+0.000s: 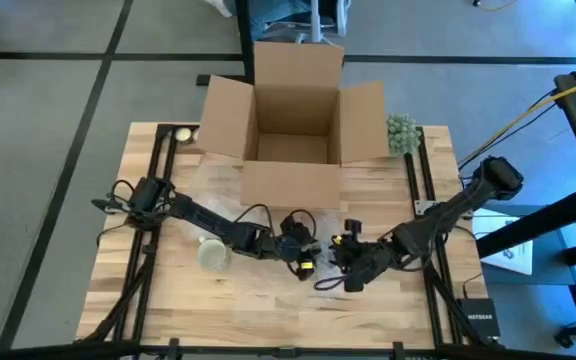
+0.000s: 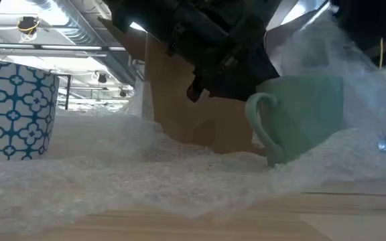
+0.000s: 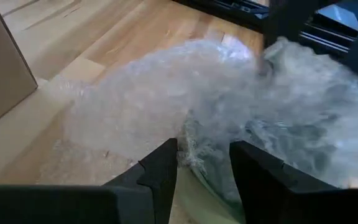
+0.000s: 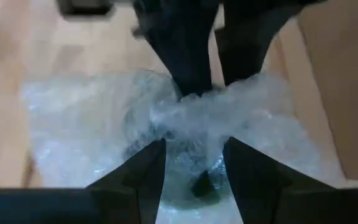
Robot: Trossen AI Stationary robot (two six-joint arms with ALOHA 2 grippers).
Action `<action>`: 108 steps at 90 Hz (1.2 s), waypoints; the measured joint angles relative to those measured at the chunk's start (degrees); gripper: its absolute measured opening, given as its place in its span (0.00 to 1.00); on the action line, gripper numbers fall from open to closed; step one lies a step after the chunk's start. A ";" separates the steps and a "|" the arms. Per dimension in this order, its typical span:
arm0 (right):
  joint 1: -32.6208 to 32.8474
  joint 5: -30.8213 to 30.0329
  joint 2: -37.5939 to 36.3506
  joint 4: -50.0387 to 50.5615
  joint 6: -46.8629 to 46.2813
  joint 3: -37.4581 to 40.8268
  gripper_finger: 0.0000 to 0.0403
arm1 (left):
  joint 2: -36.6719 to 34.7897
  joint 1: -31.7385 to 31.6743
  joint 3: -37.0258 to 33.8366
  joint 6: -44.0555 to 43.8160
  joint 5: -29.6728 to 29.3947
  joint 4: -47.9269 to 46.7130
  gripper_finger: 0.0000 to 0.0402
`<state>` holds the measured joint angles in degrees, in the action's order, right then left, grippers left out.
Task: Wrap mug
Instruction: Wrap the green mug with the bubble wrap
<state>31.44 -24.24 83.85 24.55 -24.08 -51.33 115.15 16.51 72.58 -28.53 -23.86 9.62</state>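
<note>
Both grippers are meeting over the middle of the table in the high view, the left gripper [image 1: 306, 250] coming in from the left and the right gripper [image 1: 345, 247] from the right. In the left wrist view the left gripper's fingers [image 3: 157, 174] are standing apart at the bubble wrap [image 3: 166, 106] and mug. In the right wrist view the right gripper's fingers are likewise standing apart over the wrap [image 4: 191, 118], with the other arm's dark fingers standing just beyond it.

In the low view a pale green mug [image 2: 300, 117] is standing upright at the right of centre, its handle pointing left, sitting on the bubble wrap [image 2: 146, 167] with a sheet of it rising behind and over its right side. A blue-and-white patterned mug [image 2: 15, 110] is standing at the left edge. An open cardboard box [image 1: 293, 120] is sitting at the upper centre of the wooden table [image 1: 258, 310] in the high view.
</note>
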 joint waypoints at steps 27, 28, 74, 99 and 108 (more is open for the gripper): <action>-3.10 3.48 4.28 -1.54 0.52 -0.18 0.37 | -6.06 0.89 2.12 0.04 0.88 -5.97 0.33; -3.16 3.42 4.30 -1.37 0.66 -0.16 0.37 | -6.11 0.91 2.15 0.39 0.74 -5.50 0.33; -3.34 4.49 3.68 7.74 3.59 -8.40 0.37 | -0.25 0.25 2.34 -3.39 0.71 -2.32 0.33; -3.29 1.05 3.37 16.39 4.14 -15.09 0.37 | -0.41 0.50 2.27 -2.51 -0.06 -2.85 0.33; -3.55 1.04 3.73 10.00 4.95 -10.97 0.37 | -0.41 0.50 2.27 -2.10 -0.06 -2.90 0.33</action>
<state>27.90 -23.20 87.58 34.55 -19.14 -62.30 114.74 17.02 74.85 -30.63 -23.92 6.72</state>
